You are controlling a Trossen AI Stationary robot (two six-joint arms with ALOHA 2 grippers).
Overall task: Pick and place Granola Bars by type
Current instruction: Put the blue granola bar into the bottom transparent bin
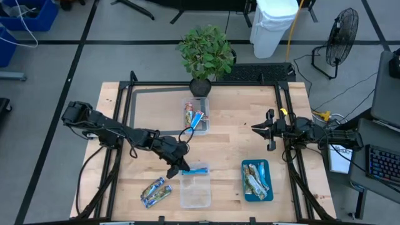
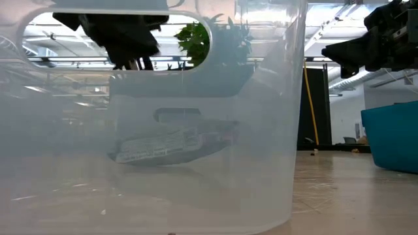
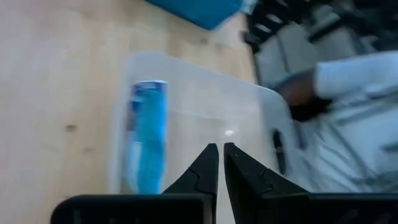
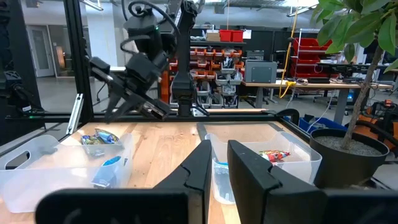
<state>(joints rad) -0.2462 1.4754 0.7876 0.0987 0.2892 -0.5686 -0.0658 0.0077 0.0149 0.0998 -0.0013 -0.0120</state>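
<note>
So the left gripper (image 1: 182,165) is hovering right over the near tub (image 1: 195,187), at its far-left corner, fingers nearly pinched together with nothing between them. A blue bar (image 1: 197,169) lies inside that tub along the far wall, just beside the fingertips; from the wrist view its long axis runs roughly parallel to the fingers, off to 1 side.

My guess is the next grab is the 2 loose bars (image 1: 155,191) on the table, just left of that tub, lying diagonally. They're closer to the left arm by a lot. The right gripper (image 1: 265,130) is parked well off at the right edge, fingers close together and empty too.

Containers: the far tub (image 1: 196,117) near the plant (image 1: 205,53) has a few red and blue bars, and the teal tray (image 1: 257,180) holds a pile of silvery ones.
</note>
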